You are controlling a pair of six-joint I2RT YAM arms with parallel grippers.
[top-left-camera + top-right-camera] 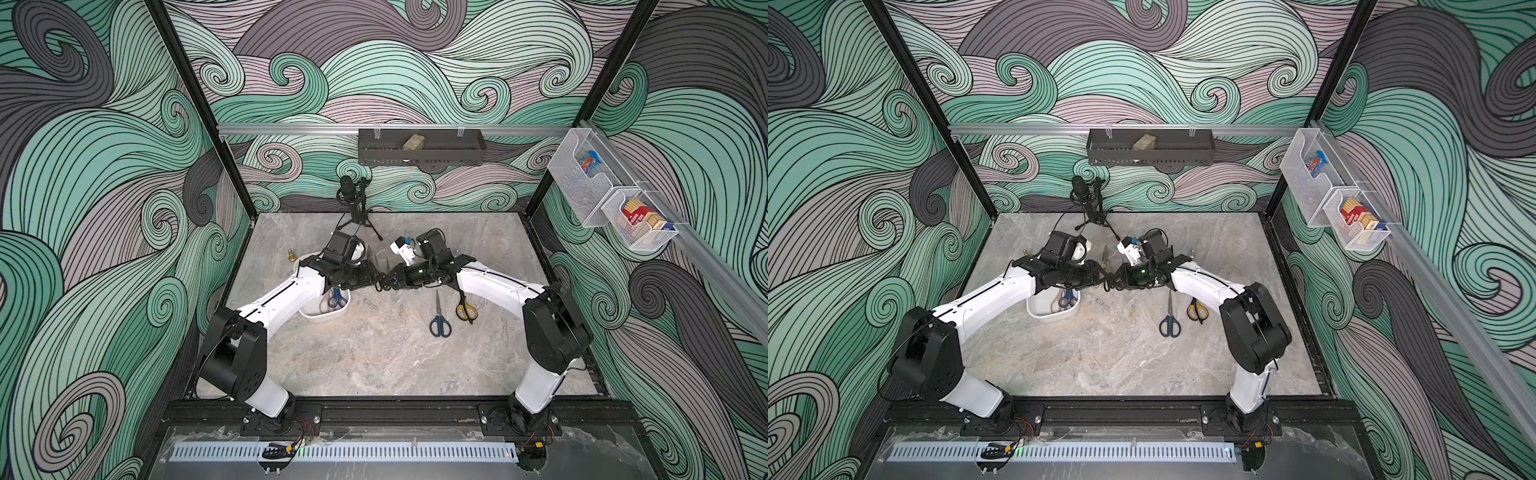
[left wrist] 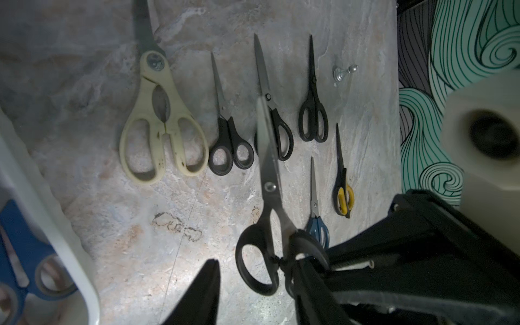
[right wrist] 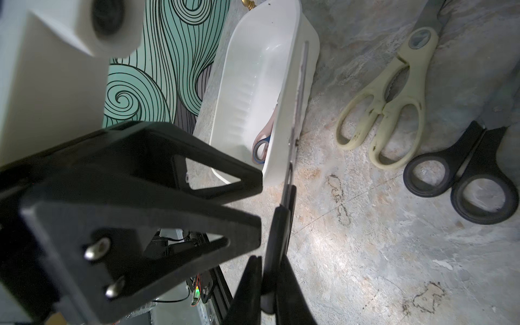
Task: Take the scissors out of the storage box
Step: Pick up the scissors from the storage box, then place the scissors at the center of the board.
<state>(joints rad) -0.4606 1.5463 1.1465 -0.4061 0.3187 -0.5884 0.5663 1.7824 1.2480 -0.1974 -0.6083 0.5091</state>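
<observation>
Black scissors (image 2: 270, 194) held up over the surface (image 1: 374, 365).
Nearest you, open room; storage box (image 1: 322, 319) on the left, a blue pair (image 1: 333, 300) inside; right claw (image 3: 270, 261) clamped on the black handle, left claw (image 2: 259, 264) parted beside it; cream pair (image 2: 163, 121) beyond.

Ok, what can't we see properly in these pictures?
Storage box: in both top views the left arm covers most of its inside.
Cream scissors: blade tip cut off by the edge in the left wrist view.
Beige lump in the black wall tray: too small to name in both top views.
</observation>
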